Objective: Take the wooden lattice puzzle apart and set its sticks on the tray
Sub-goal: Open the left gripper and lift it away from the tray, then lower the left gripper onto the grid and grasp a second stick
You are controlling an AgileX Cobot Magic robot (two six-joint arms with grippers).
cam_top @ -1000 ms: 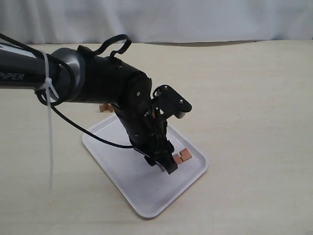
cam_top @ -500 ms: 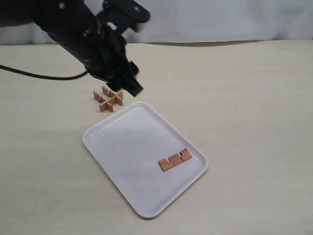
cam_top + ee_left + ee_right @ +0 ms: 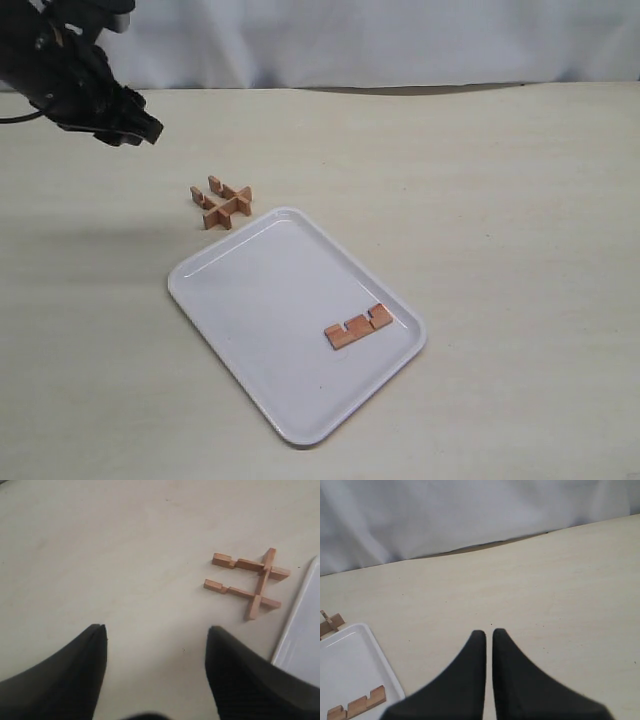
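We are recording left jaws apart, right jaws together; one stick is lying on the tray, the puzzle just beside it.

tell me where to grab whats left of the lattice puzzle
Likely the lone cross stick of the lattice puzzle: come straight down, jaws closing across its narrow sides at an end that juts past the two parallel sticks. The tray rim lies close beside it, so coming sideways looks cramped.
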